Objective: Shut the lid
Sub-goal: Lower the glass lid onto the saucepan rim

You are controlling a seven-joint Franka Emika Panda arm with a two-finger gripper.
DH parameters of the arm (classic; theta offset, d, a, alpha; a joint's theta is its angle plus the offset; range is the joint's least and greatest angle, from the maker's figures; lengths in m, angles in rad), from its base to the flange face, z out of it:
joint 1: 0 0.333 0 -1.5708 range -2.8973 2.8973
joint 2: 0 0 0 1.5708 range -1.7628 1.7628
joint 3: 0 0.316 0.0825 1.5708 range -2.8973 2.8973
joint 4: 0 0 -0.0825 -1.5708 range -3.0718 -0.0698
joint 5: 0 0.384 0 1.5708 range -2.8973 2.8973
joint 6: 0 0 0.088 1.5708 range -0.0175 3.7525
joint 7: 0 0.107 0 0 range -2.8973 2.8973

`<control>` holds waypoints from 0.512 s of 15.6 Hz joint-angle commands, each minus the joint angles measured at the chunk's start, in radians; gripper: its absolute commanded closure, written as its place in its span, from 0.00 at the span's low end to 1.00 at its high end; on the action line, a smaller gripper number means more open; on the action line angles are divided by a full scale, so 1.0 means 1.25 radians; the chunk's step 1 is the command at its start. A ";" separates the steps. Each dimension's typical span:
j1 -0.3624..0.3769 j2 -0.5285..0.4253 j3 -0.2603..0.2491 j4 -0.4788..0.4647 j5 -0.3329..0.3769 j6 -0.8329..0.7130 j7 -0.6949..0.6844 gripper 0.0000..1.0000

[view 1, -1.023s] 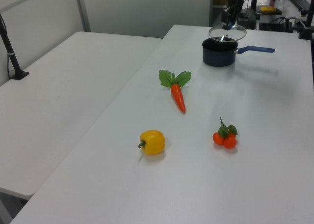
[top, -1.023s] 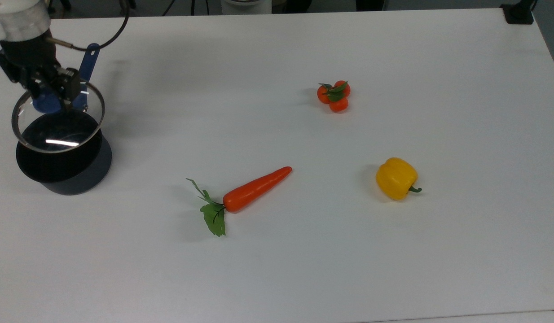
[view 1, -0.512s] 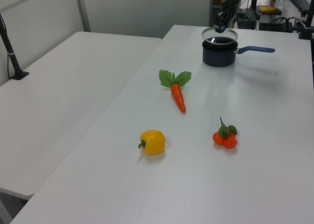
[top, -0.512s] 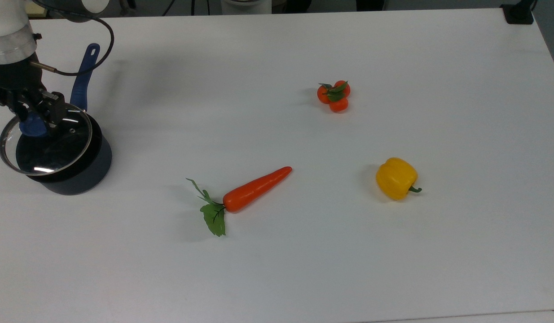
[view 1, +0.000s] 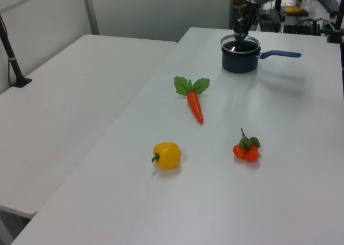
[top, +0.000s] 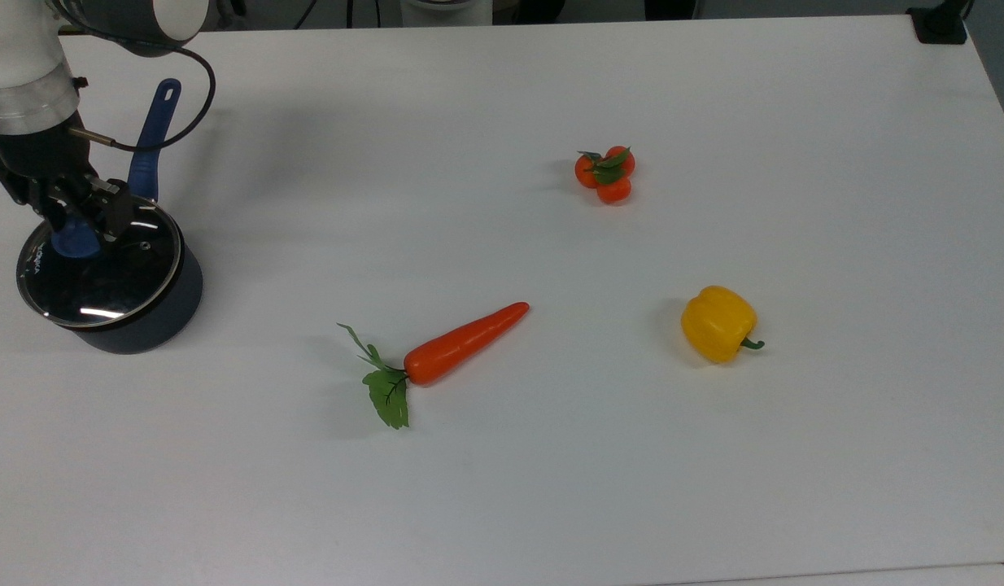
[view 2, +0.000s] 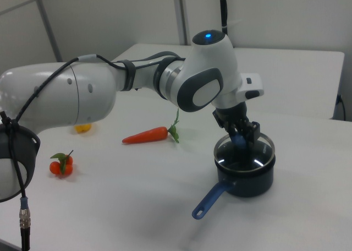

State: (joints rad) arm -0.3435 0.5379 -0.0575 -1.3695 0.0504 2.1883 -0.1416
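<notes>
Lid (top: 103, 268) is held over the mouth of the dark saucepan (top: 156, 313) at the top view's left edge, metal rim roughly lined up with the pan rim. From the right view it looks still held a little above the pan rim, not yet seated.

Gripper (top: 77, 232) is clamped on the blue knob (top: 72, 242), fingers a bit over half open with the knob between them. The right view shows it coming in from above, slightly tilted (view 2: 242, 136).

Handling, my read:
- Glass pane in a metal ring: stiff, no flex, moderately heavy for its size. Brittle too, so a drop or a hard knock on the pan rim is the main risk.
- Knob is the only sane grasp point. It sits central, so the weight hangs balanced and the lid stays level. Glass is too slick and flat for two fingers, and a rim grip would tip it.
- Knob looks like smooth plastic; a pinch could let the lid swivel or slip if the wrist tilts.
- Small steam vent (top: 145, 244) just beside the knob, not a grip feature.

Pan's blue handle (top: 154, 134) points away toward the top view's upper edge, apart from the fingers. Carrot (top: 461, 343), yellow pepper (top: 718, 323) and tomato cluster (top: 606, 174) lie well apart on the white table (top: 551, 488), no interference.
</notes>
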 commanded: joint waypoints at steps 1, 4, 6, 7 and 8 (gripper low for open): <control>0.000 -0.012 0.002 -0.015 0.023 0.004 -0.020 0.59; 0.000 -0.012 0.002 -0.022 0.022 0.004 -0.022 0.59; -0.001 -0.012 0.001 -0.030 0.022 0.004 -0.022 0.59; -0.001 -0.012 0.001 -0.031 0.022 0.004 -0.023 0.59; -0.003 -0.012 0.001 -0.031 0.022 0.005 -0.023 0.59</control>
State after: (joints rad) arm -0.3437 0.5414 -0.0556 -1.3839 0.0534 2.1883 -0.1417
